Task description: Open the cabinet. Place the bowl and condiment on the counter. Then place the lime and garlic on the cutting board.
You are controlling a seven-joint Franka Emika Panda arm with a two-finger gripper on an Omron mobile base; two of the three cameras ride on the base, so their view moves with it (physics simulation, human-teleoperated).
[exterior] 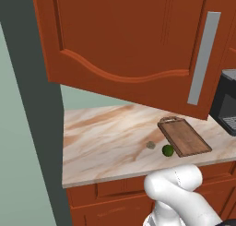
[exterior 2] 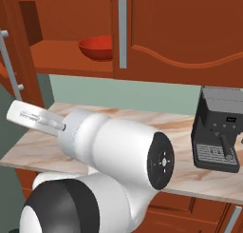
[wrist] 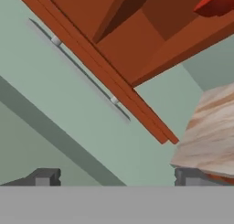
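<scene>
Open-jawed gripper [wrist: 117, 176] sits below the cabinet [wrist: 137, 40], touching nothing.

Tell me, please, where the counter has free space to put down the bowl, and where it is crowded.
The counter is bare on its left side, from the wall edge to the garlic. The right side is crowded: garlic, lime, cutting board, then the coffee machine. The bowl sits on the cabinet shelf.

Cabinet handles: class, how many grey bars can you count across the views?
2. One handle on the closed right door; one handle on the open left door, seen edge-on. Others may be hidden.
</scene>
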